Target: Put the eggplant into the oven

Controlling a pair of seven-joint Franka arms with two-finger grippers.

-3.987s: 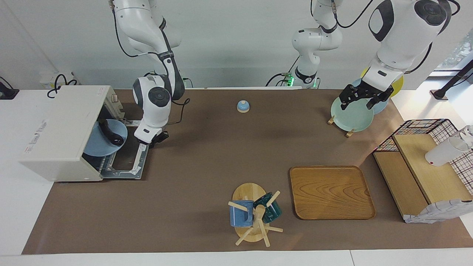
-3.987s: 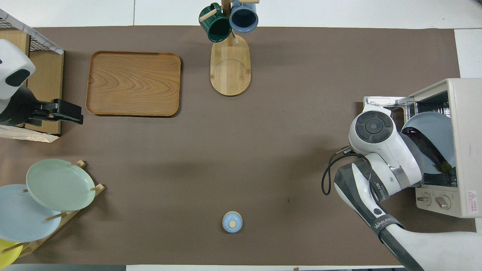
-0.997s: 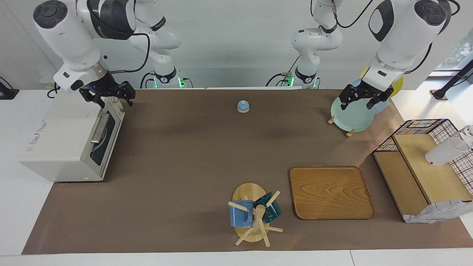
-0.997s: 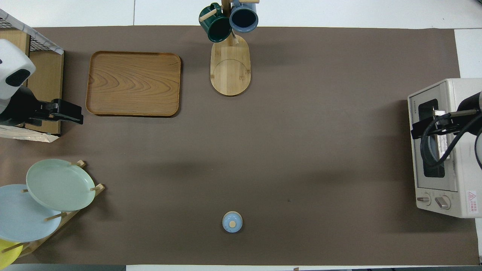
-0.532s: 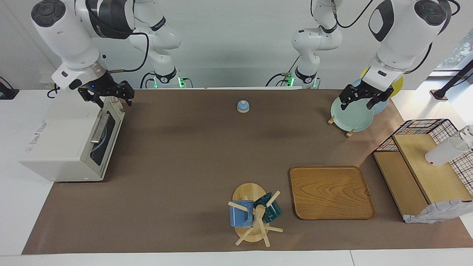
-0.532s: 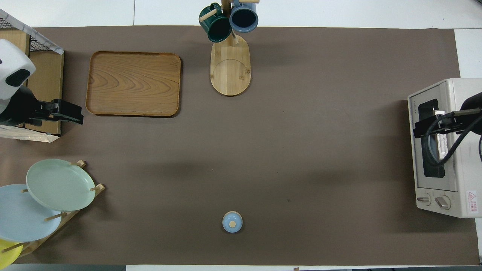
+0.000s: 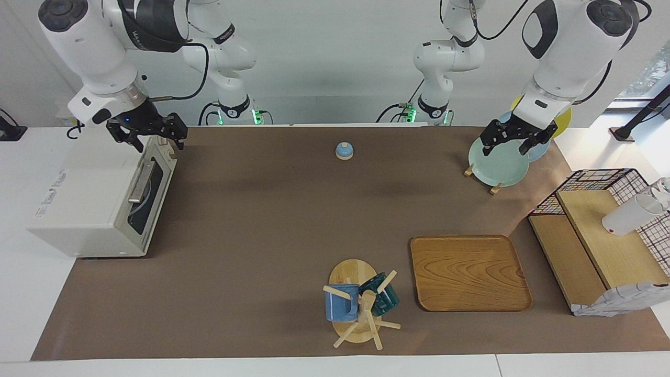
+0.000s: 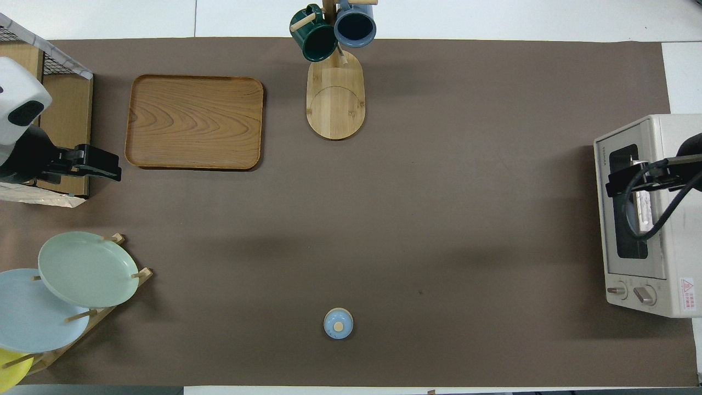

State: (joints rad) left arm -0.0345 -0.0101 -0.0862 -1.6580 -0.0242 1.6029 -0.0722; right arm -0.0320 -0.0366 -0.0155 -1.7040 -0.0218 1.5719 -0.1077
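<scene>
A wooden tray [image 7: 469, 272], a mug rack [image 7: 359, 309] with two mugs, a small blue bell [image 7: 344, 151], a plate rack [image 7: 497, 159] and a wire basket [image 7: 607, 209] are spread over the bench [image 7: 272, 220]; none of them stands between either tool and the oven [image 7: 94, 196]. The oven sits at the right arm's end of the bench with its door shut. The eggplant cannot be made out; a pale plate edge shows dimly through the door glass, so it is probably inside. The right tool [image 7: 148, 133] hangs over the middle of the oven's door-side top edge, fingers spread and holding nothing, its arm raised high. The left tool [image 7: 512, 139] waits high by the wire basket's inner edge, fingers spread and empty
</scene>
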